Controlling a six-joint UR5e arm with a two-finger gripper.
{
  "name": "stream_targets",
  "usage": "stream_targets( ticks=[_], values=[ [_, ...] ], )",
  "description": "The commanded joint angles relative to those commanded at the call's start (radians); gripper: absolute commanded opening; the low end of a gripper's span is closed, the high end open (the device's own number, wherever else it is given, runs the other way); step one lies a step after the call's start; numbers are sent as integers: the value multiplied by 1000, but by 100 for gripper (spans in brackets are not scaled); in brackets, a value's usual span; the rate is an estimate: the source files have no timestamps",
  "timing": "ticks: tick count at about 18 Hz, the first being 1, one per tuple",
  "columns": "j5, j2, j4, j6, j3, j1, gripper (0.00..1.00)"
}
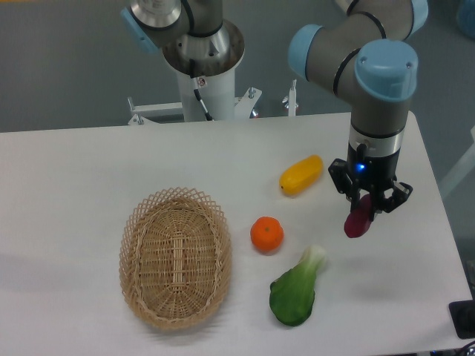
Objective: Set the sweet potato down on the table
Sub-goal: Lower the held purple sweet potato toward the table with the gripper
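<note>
The sweet potato [357, 222] is a small reddish-purple tuber held between my gripper's fingers at the right side of the white table [74, 170]. My gripper [367, 205] is shut on its upper end, and the tuber hangs down, tilted to the lower left. Its lower end is clear of the tabletop. The gripper's black fingers hide the tuber's top.
A yellow oblong fruit [301, 174] lies left of the gripper. A round orange [266, 233] and a green bok choy [296, 288] lie to the lower left. An oval wicker basket [175, 256] stands at the left. The table's right edge is close by.
</note>
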Motion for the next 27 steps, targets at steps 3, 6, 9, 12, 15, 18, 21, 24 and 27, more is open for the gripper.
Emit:
stream_targets(
  ticks=[3,6,9,12,15,18,21,24,27],
  values=[
    [0,0,-2,3,-2,-2,21],
    [0,2,-3,8,-6,2,21],
    [0,8,5,9,-29,2,21],
    [2,12,14,18,-66,3,21],
    [2,26,12,66,-86,6,21],
    [18,38,15,145,-133,26,21],
    [44,40,17,224,-164,70,21],
    [43,23,26,342,-190,130,21],
    [38,-9,46,449,-196,178,21]
  ],
)
